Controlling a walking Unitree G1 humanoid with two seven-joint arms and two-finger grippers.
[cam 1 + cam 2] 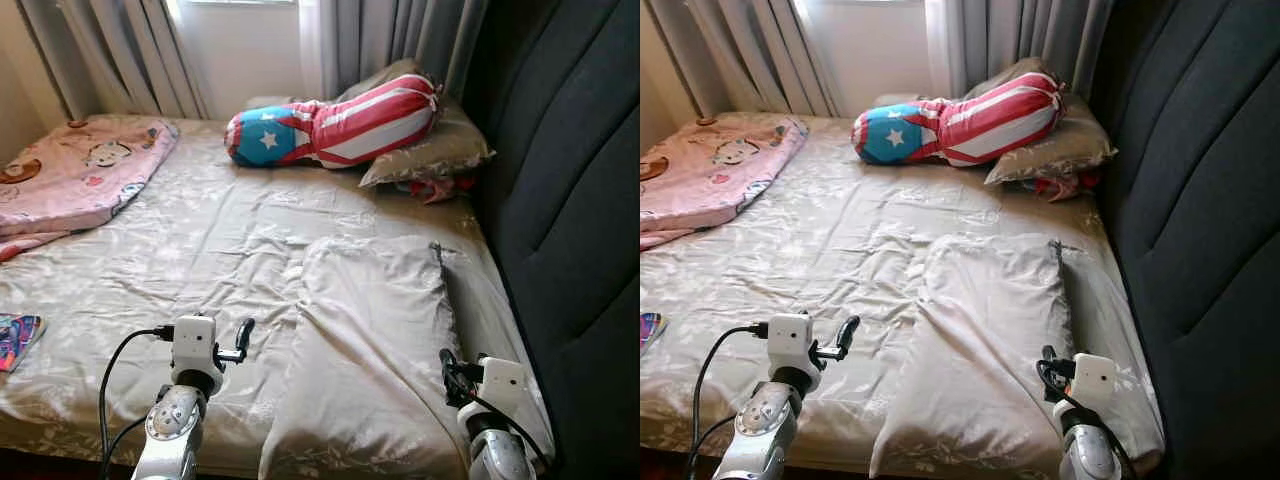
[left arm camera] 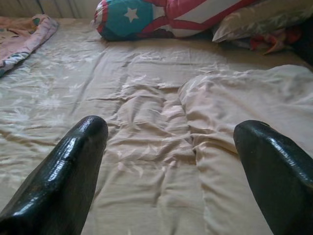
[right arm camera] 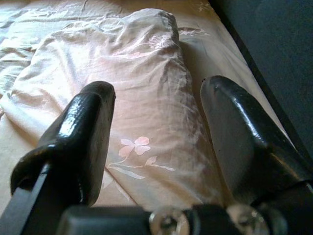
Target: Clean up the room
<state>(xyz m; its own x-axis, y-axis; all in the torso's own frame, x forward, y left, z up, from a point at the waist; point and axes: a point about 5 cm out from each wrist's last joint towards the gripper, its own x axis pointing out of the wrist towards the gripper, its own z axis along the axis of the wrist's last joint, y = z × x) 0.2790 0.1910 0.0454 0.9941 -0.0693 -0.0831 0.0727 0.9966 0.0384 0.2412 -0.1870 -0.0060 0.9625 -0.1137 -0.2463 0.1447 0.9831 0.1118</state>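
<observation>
One bed across the scene, under a wrinkled beige sheet with a pale flower print. One dark padded headboard along the right side, cut off at the top and right edges. Grey curtains at the far end, with a bright window between them, tops cut off.

One large beige pillow lying flat, near and right, beside the headboard. One pink blanket with cartoon figures bunched at the far left, partly cut by the left edge. One bolster in red and white stripes with a blue end and white star, far, leaning on a second pillow in grey-beige. Something red tucked under that far pillow, mostly hidden, hard to make out. One small colourful item at the near left edge, cut off, not identifiable.

Two grippers. Left gripper near left, over the sheet just left of the big pillow, fingers spread wide, grasping nothing. Right gripper near right, above the big pillow's near right corner, fingers parted, grasping nothing.
</observation>
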